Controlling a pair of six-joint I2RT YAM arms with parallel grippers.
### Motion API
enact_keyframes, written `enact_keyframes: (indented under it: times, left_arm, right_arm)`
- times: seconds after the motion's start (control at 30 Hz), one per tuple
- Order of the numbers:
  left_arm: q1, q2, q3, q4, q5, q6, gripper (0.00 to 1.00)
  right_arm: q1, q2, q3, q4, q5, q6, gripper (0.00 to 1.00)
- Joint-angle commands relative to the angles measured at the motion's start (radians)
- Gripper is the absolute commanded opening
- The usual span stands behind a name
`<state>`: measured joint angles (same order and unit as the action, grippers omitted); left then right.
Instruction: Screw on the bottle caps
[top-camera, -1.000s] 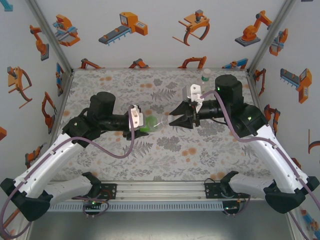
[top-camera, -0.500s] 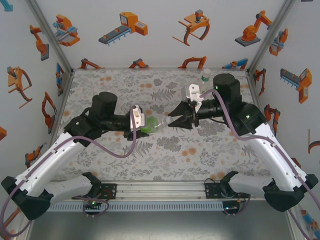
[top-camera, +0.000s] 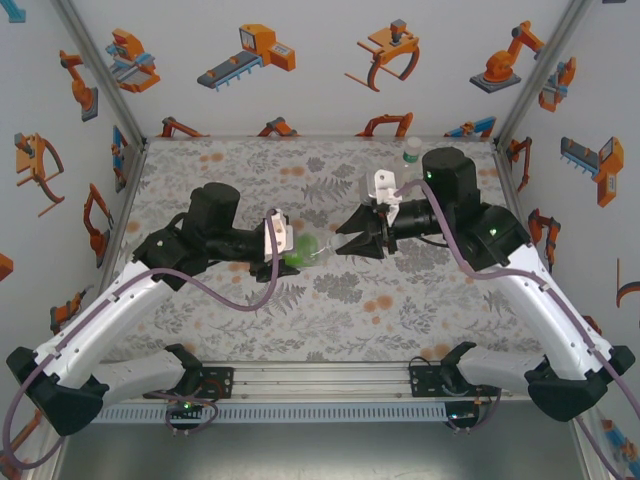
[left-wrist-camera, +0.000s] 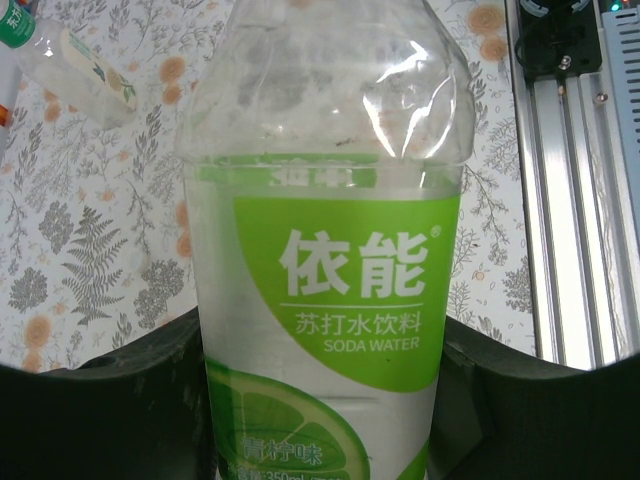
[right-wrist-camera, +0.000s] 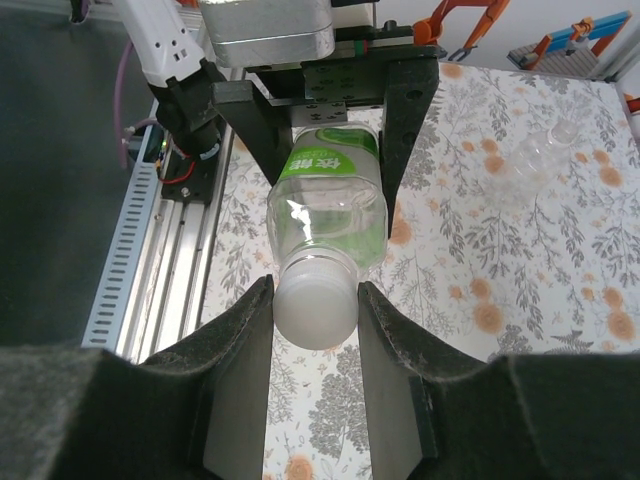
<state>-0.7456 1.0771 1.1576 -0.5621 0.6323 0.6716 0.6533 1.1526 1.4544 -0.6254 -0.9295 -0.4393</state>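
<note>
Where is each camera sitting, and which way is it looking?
Top external: high behind the arms, looking down at the flowery table; both arms show, left tool and right tool meeting at the clear plastic bottle with a green label.
Left wrist: on the left arm, looking along that bottle; its own dark fingers flank it.
Right wrist: on the right arm, facing the left tool; its own grey pads pinch the bottle's white round cap.
Shared: all three see that bottle.

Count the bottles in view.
3: a clear plastic bottle with green label, held by left end effector and right end effector; a green-capped bottle at the table's far edge; another clear bottle resting on it. Others possibly hidden.
</note>
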Motion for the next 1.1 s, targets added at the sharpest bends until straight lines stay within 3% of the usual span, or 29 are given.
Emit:
enact_keyframes:
  times: [0.0, 0.33, 1.07]
  left_arm:
    - [-0.003, 0.004, 0.021, 0.041, 0.032, -0.021, 0.03]
    - [-0.003, 0.011, 0.014, 0.061, 0.048, -0.026, 0.01]
    - [-0.003, -0.015, -0.038, 0.163, 0.123, -0.083, 0.00]
  right_arm:
    - [0.020, -0.020, 0.008, -0.019, 0.001, -0.032, 0.00]
    - [0.022, -0.080, -0.054, 0.054, 0.039, -0.032, 0.00]
    - [0.023, -0.132, -0.111, 0.148, -0.014, -0.028, 0.00]
